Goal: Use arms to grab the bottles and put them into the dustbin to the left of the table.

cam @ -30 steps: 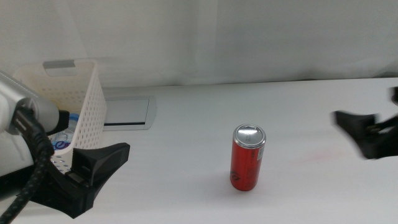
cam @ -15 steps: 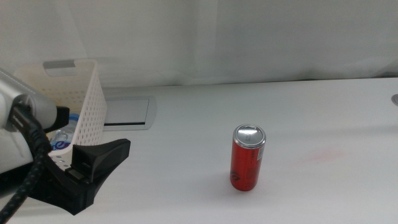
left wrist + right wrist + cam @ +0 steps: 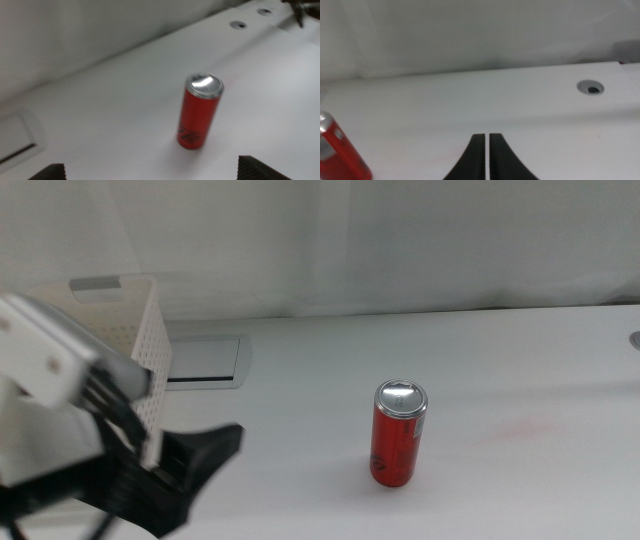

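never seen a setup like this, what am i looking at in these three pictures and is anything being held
Two robot arms work at a white table. The wide picture comes from a camera above; the other two sit on the arms' wrists. In the wide picture the left gripper reaches in beside a white dustbin, jaws open and empty. Its wrist camera looks at an upright red can, standing alone on the table. The right gripper shows in its own wrist picture, jaws shut on nothing, the can at that picture's edge. So nothing is held.

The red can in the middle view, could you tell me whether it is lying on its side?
No, the red can stands upright on the table, its silver top facing up.
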`<state>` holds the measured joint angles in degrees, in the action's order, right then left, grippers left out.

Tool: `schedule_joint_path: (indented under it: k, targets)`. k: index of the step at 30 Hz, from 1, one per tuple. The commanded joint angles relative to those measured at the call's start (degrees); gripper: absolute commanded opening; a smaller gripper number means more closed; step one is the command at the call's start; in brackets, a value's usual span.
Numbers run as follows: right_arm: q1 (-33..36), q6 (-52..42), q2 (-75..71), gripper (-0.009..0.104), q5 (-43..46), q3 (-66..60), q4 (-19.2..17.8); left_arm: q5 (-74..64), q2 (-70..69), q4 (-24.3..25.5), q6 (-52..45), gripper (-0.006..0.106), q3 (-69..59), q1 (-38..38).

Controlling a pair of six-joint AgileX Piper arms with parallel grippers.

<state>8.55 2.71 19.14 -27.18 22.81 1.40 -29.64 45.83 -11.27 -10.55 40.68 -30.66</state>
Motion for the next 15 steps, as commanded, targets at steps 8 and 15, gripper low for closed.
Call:
schedule_joint_path:
  k: [8, 15]
  targets:
    - [-0.5, 0.6, -2.9, -0.003, 8.3, -8.8, -2.2, 19.5, 3.0, -26.3, -26.3, 0.089, -13.2, -5.8]
    - [-0.5, 3.3, -2.9, -0.003, 12.9, -9.4, -1.8, 34.8, 10.7, -26.7, -25.7, 0.089, -16.3, -16.3]
